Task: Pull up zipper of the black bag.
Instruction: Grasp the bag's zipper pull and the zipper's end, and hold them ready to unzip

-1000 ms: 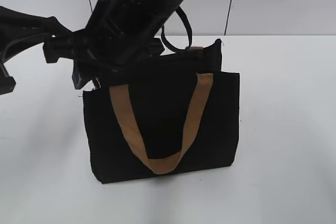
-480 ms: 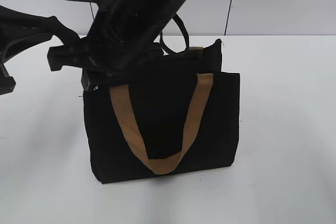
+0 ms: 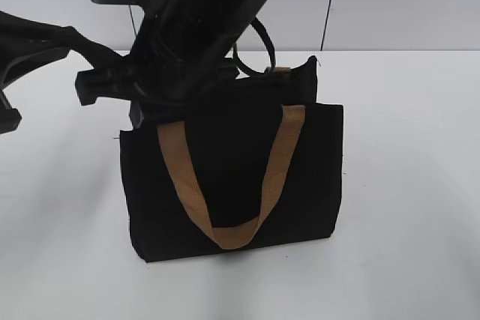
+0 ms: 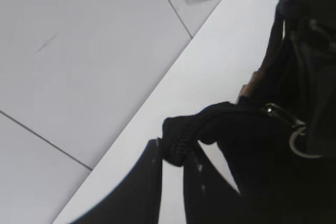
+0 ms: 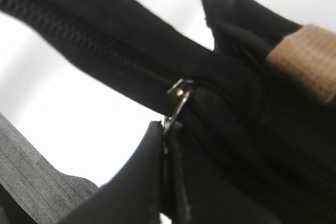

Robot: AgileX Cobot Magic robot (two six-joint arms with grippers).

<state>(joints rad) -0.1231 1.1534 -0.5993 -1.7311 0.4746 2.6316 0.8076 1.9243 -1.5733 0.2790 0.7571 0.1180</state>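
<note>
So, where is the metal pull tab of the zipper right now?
In the right wrist view the pull tab sits mid-frame on the zipper of the black bag, pinched by the right gripper just below it.

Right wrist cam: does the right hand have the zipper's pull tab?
Yes, the right hand is pinched shut on the silvery pull tab of the zipper.

Looks like a lab or test bench to me, not a home. I see a plain white tabletop (image 3: 405,185) w/ one item staged on it, the black bag (image 3: 232,185), and a bare pale wall (image 3: 390,20) behind. On my left wrist cam the wall is big flat panels (image 4: 79,51) split by thin dark seams. Two thin dark cables (image 3: 328,13) hang down the wall, and black robot arms (image 3: 202,28) reach in over the bag.
</note>
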